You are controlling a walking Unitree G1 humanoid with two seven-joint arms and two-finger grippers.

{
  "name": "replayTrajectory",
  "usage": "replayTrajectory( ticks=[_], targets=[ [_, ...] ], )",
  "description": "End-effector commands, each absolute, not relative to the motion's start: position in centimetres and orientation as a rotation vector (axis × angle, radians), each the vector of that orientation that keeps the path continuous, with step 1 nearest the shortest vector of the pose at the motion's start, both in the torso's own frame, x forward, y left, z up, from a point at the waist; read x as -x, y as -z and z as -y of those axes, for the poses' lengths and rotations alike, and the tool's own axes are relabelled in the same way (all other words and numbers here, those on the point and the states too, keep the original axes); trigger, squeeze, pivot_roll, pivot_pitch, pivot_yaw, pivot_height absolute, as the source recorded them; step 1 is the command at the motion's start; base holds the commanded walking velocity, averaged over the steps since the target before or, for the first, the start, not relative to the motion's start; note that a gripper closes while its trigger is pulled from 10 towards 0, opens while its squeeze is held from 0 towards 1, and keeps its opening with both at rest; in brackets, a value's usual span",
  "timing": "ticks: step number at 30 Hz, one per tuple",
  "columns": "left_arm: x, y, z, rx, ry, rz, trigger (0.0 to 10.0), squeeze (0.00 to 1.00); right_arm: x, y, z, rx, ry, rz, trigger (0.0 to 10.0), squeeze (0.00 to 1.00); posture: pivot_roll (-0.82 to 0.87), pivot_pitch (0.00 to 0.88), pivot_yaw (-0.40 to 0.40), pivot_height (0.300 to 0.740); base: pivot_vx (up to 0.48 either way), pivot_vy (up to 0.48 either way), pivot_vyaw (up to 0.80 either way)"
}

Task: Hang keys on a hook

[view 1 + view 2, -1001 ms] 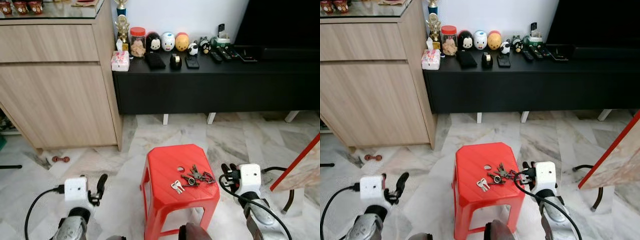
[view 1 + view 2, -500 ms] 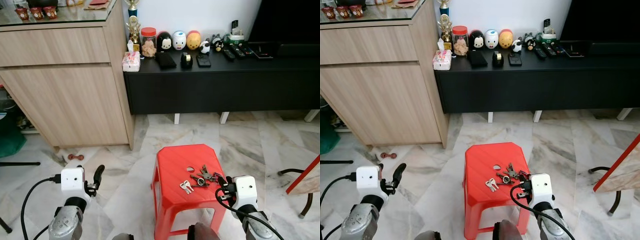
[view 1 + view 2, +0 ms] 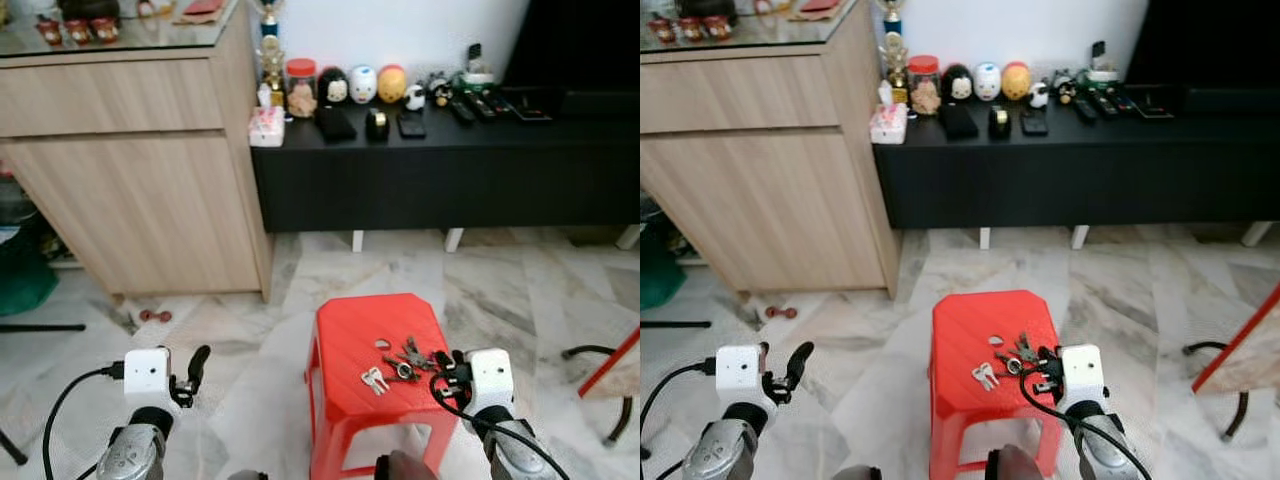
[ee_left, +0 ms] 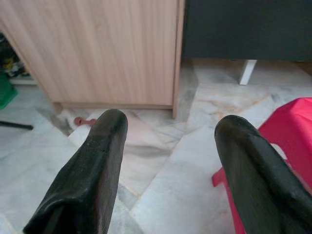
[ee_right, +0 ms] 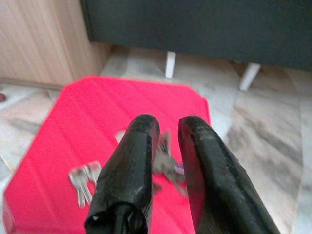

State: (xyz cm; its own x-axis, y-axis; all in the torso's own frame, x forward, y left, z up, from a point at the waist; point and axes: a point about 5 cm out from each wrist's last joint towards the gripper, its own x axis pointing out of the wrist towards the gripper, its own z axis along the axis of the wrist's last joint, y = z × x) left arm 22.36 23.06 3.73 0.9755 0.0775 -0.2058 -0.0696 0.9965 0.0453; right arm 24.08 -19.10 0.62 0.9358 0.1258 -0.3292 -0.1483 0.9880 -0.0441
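Since a second ago our right gripper (image 3: 1045,368) has come in from beside the stool's right edge to over its right-hand part, near the keys; our head camera shifted too, so the furniture only seems to slide.

Keys (image 3: 403,358): a loose metal bunch on a ring, blades fanned out, lying on the stool (image 3: 350,330) top toward its right edge. A smaller silver pair of keys (image 3: 373,378) lies apart from it, toward the front middle of the top. We see the bunch just ahead of our right gripper and a little to its left; the wrist view shows it (image 5: 165,158) between and beyond the two black fingers (image 5: 134,161), low against the red plastic. Long axis of the bunch we judge to run roughly from the stool's front left toward its back right, though blur makes that rough. Right fingers stand narrow, a slim gap, holding nothing.

Right arm is clearly nearer. Left gripper (image 3: 196,368) hangs well off the stool's left side over the floor, fingers spread wide, empty.

Stool is moulded red plastic, ribbed top, rounded corners. Floor (image 3: 500,290) is glossy veined marble tile. Behind stand a pale wood-grain cabinet (image 3: 140,190) and a matt black low console (image 3: 450,170) with small figures and remotes. We can make out no hook.
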Motion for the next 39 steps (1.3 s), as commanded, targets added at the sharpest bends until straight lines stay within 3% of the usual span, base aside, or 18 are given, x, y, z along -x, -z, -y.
replayTrajectory(
  ticks=[1,22,39],
  targets=[
    [-22.41,-3.81,-22.86,-0.035,-0.072,-0.2,10.0,0.0,-23.88,-0.34,19.2,0.074,-0.145,-0.35,10.0,0.0,-0.02,0.0,-0.029,0.643,0.304,0.0,0.0],
    [-22.47,-3.75,-22.45,-0.016,-0.073,-0.193,10.0,0.0,-23.66,-0.19,19.55,0.077,-0.144,-0.363,10.0,0.0,-0.02,0.0,-0.041,0.643,0.316,0.0,0.0],
    [-22.09,-3.49,-22.25,-0.013,-0.058,-0.205,10.0,0.0,-23.04,0.07,19.61,0.069,-0.121,-0.37,10.0,0.0,-0.02,0.0,-0.037,0.643,0.0,0.0,0.0]
  ],
)
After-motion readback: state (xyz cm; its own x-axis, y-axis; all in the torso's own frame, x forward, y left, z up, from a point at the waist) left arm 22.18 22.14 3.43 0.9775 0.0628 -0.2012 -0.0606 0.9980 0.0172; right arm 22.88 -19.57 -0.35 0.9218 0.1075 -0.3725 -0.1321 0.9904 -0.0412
